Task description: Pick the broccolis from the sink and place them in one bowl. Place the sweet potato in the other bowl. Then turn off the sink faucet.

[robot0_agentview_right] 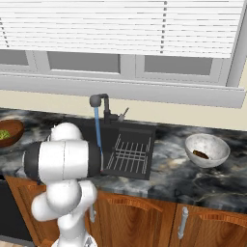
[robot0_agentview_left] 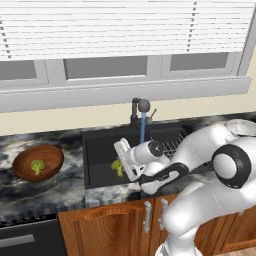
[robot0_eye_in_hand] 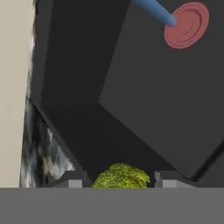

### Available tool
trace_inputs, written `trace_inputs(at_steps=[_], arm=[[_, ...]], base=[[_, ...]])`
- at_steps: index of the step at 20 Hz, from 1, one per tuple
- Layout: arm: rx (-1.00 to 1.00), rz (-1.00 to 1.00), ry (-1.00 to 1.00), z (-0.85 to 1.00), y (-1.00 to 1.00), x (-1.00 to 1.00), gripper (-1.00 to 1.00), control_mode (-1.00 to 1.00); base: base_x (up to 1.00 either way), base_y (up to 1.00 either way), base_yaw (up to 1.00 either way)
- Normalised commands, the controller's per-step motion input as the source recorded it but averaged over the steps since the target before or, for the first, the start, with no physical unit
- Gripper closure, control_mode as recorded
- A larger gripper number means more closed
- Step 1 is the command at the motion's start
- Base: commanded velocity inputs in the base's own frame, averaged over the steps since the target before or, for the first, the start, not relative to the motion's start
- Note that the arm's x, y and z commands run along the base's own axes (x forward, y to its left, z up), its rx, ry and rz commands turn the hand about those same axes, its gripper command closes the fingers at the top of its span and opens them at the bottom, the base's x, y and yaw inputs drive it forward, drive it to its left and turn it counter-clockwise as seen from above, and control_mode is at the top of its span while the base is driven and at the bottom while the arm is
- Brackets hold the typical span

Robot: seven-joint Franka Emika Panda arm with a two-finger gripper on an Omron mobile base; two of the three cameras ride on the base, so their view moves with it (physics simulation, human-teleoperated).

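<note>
Evidently the fingers (robot0_eye_in_hand: 121, 178) pinch the second broccoli (robot0_eye_in_hand: 121, 176) inside the sink (robot0_agentview_left: 100, 145), so it can join the floret (robot0_agentview_left: 37, 166) already left of the sink in the wooden bowl (robot0_agentview_left: 25, 172).

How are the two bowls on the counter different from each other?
The wooden bowl is glossy reddish-brown, while the speckled bowl is pale grey-white with a darker inside. The wooden bowl sits to the left of the sink; the speckled bowl sits to its right. The wooden bowl holds a yellow-green broccoli; the speckled bowl holds a dark brown sweet potato. Both are round, similar in size, and stand upright.
</note>
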Motion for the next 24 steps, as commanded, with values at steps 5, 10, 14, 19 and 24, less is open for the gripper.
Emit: trace_inputs(at_steps=[5,10,14,19,24], arm=[[0.01,0.0,0.33,1.0,0.0,0.17,1.0,-1.0],[0.01,0.0,0.21,0.8,0.0,0.14,1.0,-1.0],[0.0,0.0,0.0,0.05,0.24,0.0,1.0,-1.0],[0.0,0.0,0.01,0.0,0.36,0.0,1.0,-1.0],[0.01,0.0,0.0,0.02,0.25,0.0,1.0,-1.0]], base=[[0.0,0.0,0.0],[0.0,0.0,0.0],[0.0,0.0,0.0],[0.0,0.0,0.0],[0.0,0.0,0.0]])
